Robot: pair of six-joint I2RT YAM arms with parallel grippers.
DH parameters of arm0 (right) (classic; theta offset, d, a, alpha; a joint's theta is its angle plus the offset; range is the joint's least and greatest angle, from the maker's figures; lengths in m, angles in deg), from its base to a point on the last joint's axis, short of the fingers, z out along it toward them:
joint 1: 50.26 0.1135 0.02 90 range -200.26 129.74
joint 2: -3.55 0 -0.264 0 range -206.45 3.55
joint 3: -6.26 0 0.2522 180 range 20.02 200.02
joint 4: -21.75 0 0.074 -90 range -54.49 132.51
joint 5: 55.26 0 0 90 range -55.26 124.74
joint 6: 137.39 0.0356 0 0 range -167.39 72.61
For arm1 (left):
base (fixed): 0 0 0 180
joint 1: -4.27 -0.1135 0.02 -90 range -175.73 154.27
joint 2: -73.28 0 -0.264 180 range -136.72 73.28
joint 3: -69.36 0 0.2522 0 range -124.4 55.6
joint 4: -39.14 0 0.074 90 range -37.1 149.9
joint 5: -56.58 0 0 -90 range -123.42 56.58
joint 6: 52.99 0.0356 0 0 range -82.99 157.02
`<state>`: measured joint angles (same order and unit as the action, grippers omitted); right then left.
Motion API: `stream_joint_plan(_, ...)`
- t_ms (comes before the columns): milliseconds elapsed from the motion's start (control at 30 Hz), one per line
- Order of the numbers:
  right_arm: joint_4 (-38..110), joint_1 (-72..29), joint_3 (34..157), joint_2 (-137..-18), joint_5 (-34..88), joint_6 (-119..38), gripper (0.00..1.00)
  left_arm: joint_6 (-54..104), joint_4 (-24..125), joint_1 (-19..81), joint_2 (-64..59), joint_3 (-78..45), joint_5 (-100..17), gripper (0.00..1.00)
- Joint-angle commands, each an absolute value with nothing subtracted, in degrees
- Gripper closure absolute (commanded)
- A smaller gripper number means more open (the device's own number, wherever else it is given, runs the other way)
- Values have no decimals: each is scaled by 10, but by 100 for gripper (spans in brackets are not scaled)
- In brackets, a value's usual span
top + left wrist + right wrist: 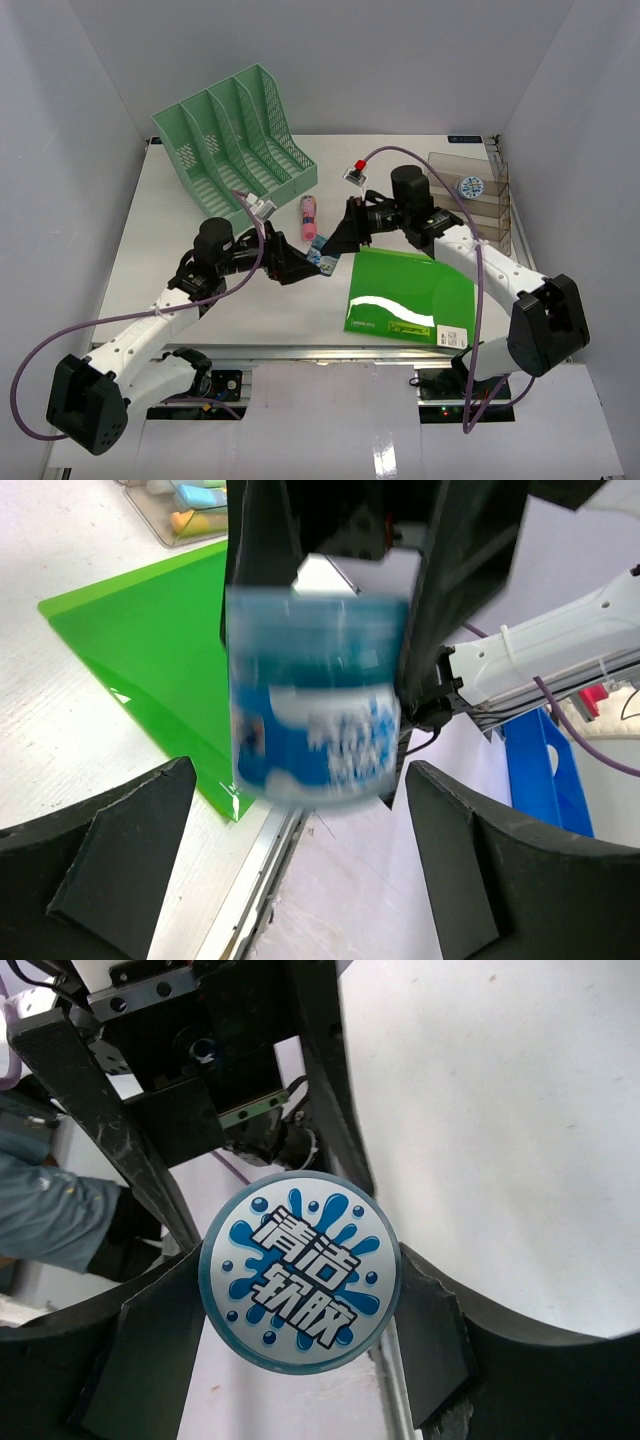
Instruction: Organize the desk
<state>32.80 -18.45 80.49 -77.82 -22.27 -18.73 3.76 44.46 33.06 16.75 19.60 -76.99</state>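
Blue-and-white and round-lidded, the small jar (315, 715) sat pinched between the fingers of the right hand (300, 1300), which was closed on its sides with the printed lid facing that wrist's camera. The left hand (300, 780) faced it with its fingers spread wide, one on either side of the jar's line and neither touching it. This read as a hand-over in the air. Doing it well would mean the right hand drawing straight back until the jar's body lay fully clear of the left fingers. The left hand should stay open, with the right hand keeping its grip and carrying the jar away. A skewed pull could knock the jar loose. The table (170, 220) lay below both hands, its white top apparently clear of the jar near the middle. On it, the green folder (410, 295) lay flat just to the right, the pink bottle (309, 218) just behind, and the mint file rack (235, 130) toward the far left corner.
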Motion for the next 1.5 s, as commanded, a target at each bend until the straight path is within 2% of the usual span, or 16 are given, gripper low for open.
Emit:
stream_joint_plan(0,383,-279,826,-757,-263,-301,92,77,478,330,218,203,-750,2)
stream_joint_plan(167,465,-348,862,-788,-224,-403,92,120,554,330,253,197,-714,2)
stream_joint_plan(267,506,-383,910,-812,-108,-504,92,141,603,330,283,201,-666,2)
stream_joint_plan(433,454,-395,951,-843,181,-613,92,150,624,331,324,231,-641,2)
stream_joint_plan(700,352,-426,1038,-967,379,-703,92,161,648,330,341,233,-632,2)
stream_joint_plan(1033,302,-463,1090,-1063,446,-699,92,161,650,330,338,233,-637,2)
stream_joint_plan(1467,299,-471,1014,-1048,381,-729,92,153,643,331,335,237,-641,2)
